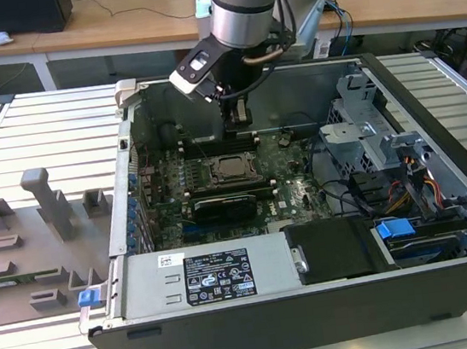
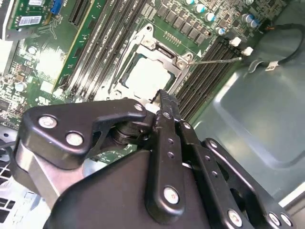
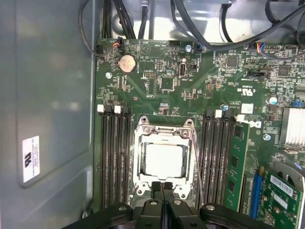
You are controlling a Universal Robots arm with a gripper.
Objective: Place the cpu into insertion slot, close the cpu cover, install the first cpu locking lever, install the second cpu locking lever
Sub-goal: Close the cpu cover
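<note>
The cpu (image 3: 164,160), a silver-grey square chip, lies flat in the middle of the green motherboard (image 3: 157,90); it also shows in the second wrist view (image 2: 144,79) and the exterior view (image 1: 232,167). The cpu cover (image 3: 165,132), a thin metal frame, lies down around it, so the insertion slot is hidden beneath both. One thin wire locking lever (image 2: 214,59) sticks out free over the memory slots. My gripper (image 3: 162,187) is shut with nothing in it, its tips just off the socket's edge and a little above the board (image 1: 239,118).
Black memory slots (image 3: 114,157) flank the socket on both sides. A long black expansion card (image 1: 225,206) lies in front of it in the exterior view, then the power supply (image 1: 204,277). Drive cage (image 1: 358,137) and cables (image 1: 408,194) are at the exterior view's right.
</note>
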